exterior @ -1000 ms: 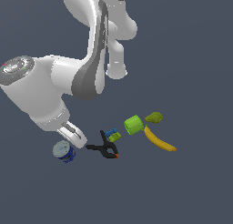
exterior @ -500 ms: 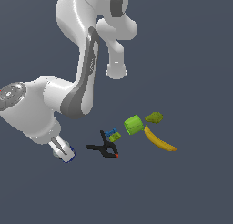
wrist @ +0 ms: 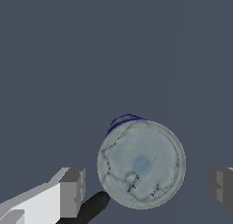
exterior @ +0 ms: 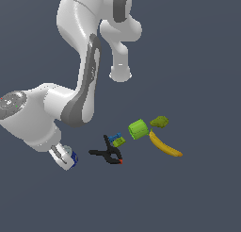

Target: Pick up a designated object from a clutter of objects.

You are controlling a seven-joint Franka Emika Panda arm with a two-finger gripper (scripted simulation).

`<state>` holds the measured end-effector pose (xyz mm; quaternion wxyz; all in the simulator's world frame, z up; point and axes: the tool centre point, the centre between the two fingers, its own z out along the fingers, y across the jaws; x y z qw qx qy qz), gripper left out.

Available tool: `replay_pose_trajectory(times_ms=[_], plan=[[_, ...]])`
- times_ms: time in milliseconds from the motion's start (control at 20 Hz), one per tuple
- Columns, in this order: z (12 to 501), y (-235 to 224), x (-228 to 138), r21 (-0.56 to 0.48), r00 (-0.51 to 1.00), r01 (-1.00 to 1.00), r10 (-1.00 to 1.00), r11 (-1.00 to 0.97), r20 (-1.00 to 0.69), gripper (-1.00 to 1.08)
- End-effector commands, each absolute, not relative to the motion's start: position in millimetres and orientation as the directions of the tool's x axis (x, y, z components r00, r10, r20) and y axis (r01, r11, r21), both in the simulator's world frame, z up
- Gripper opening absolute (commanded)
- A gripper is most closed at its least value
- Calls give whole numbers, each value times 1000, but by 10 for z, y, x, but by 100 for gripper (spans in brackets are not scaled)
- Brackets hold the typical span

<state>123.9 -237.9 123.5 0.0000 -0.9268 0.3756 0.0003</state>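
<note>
Wrist view first, since it's closest: the can [wrist: 141, 164] is seen straight down onto its silver-grey lid, with a sliver of dark blue label peeking out along one edge. The gripper [wrist: 148, 187] is spread wide, one finger [wrist: 72, 191] on one side of the can and the other at the far edge of the frame. There's clear floor between each finger and the can, so nothing is being squeezed. You can't see any of the other stuff from here, except a bit of the black clamp at the bottom.

The exterior view fills that in. The gripper [exterior: 64, 159] sits low at the exterior view's left, under the big white arm [exterior: 70, 108], and the can [exterior: 71, 156] is mostly hidden behind it, just a bit of blue and grey showing. From this angle you honestly can't read the finger gap, so the wrist view is what settles it.

Moving toward the exterior view's right: the black clamp [exterior: 108, 154] with its red tip lies near the can but apart from it. Just past that is the blue-and-green block [exterior: 116, 139], then the lime cylinder [exterior: 138, 129], the olive lump [exterior: 159, 121], and the banana [exterior: 164, 145] below those two.
</note>
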Motion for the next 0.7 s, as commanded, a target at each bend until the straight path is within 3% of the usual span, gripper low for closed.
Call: replay_pose_trajectory(times_ms=[0, 650], plan=[[1182, -2376, 1238, 0, 718, -696, -696, -718, -1, 100], [731, -2385, 1240, 0, 716, -698, -698, -716, 0, 100]])
